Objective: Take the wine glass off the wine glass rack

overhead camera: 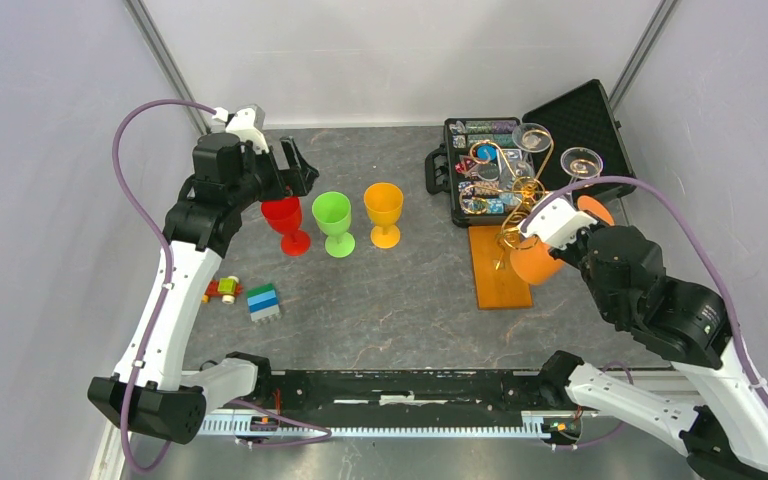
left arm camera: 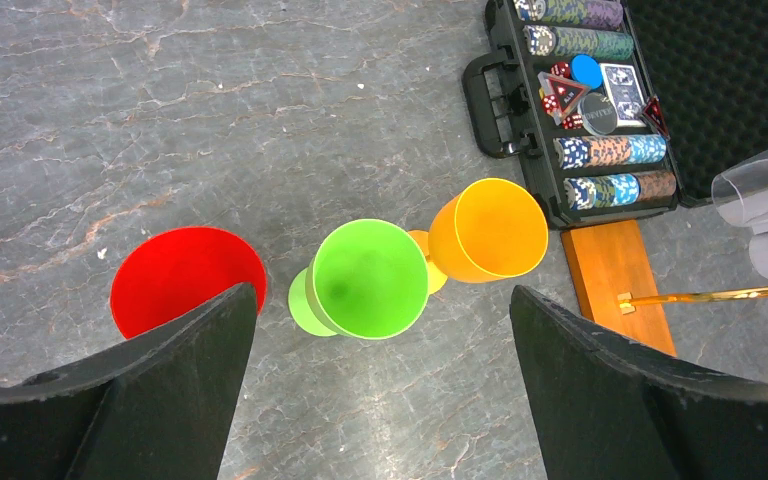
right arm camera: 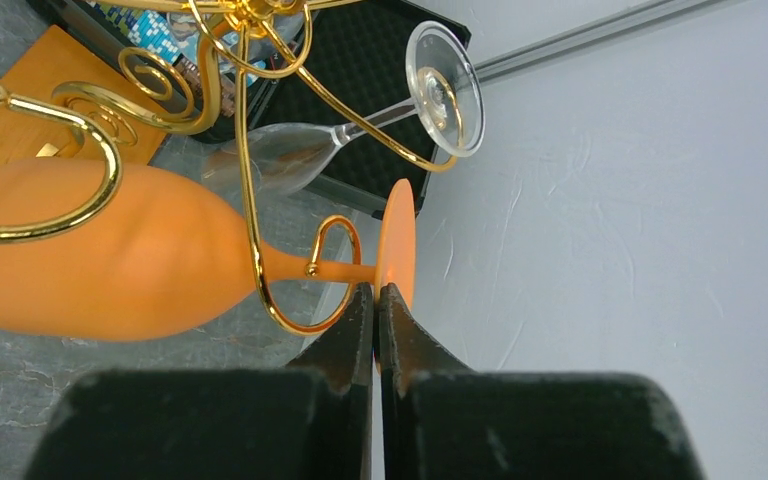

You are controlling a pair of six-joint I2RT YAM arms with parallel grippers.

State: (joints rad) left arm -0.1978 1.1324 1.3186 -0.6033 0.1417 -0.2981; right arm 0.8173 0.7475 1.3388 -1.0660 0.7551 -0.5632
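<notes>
Your right gripper (right arm camera: 376, 300) is pinched tight on the foot of the orange wine glass (right arm camera: 110, 250), which hangs on the rack (overhead camera: 500, 275). Your left gripper (left arm camera: 382, 292) is wide open and holds nothing.

Robot lab test cell, not a home or shop. Plain white panel walls (overhead camera: 400, 50) on aluminium frame posts (overhead camera: 165, 60) box in a grey stone-look table (overhead camera: 400, 300). Two white-and-black robot arms (overhead camera: 163, 300) are bolted to a black rail (overhead camera: 410, 385) along its near edge.
</notes>
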